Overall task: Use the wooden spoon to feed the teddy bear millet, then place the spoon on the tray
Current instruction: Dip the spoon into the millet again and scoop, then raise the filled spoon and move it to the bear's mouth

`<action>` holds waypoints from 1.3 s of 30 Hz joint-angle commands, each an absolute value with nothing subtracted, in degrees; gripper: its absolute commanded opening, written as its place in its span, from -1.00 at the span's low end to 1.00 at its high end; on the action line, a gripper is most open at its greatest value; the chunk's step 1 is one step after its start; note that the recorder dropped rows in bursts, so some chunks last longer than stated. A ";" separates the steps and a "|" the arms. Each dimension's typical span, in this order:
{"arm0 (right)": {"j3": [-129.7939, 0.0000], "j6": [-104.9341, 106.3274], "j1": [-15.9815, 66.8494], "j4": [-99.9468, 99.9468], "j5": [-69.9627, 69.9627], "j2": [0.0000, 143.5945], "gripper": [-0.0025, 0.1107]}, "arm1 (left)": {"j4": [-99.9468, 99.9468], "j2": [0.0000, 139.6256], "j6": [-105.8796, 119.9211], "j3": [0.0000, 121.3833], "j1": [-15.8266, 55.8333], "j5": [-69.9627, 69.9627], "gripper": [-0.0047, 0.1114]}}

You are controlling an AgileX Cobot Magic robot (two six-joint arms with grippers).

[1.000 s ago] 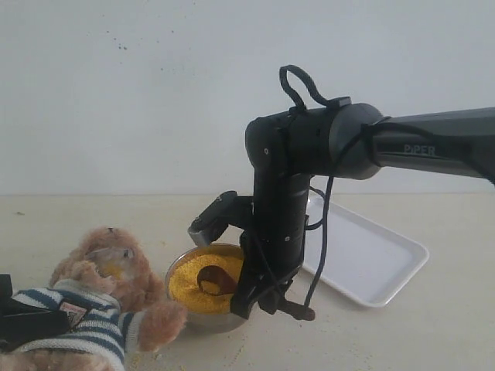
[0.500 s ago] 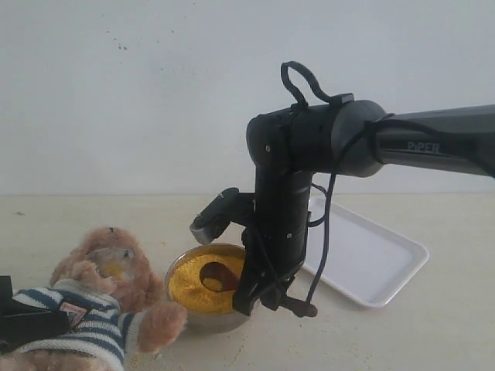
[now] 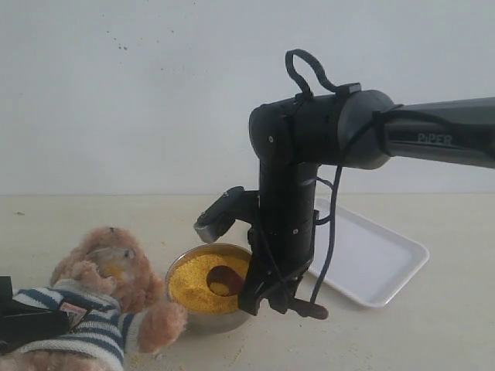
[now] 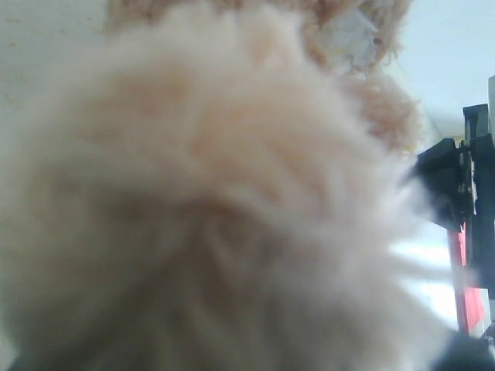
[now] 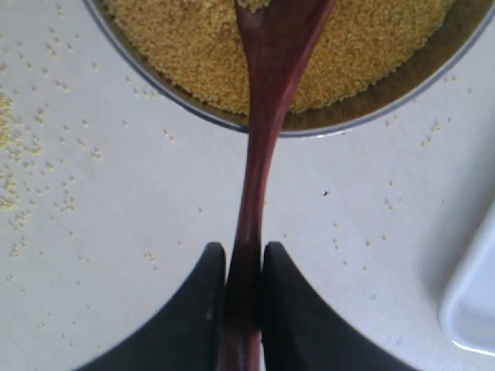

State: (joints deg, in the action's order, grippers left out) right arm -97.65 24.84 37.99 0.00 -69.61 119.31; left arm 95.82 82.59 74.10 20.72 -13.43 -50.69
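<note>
While your right claw (image 5: 242,267) clamps the spoon (image 5: 267,93), scoop in the millet (image 3: 189,284) at lower centre, the bear (image 4: 209,209) hides your left claw (image 3: 17,321): state cannot be told.

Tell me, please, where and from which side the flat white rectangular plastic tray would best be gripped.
Probably the low raised rim at the right end of the tray in the exterior view, pinched from above with one finger inside and one outside. It lies flat on the table, so only the rim stands up, and its left end sits behind the right arm.
</note>
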 commanded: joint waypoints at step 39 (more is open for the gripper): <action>-97.77 28.61 26.60 -33.59 -69.96 110.23 -0.96 | 94.82 82.67 74.59 20.65 -13.43 -52.11 -0.85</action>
State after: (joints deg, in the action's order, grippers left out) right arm -97.65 29.11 26.20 -31.72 -69.79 111.95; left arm 94.98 82.59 74.18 20.72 -13.43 -50.69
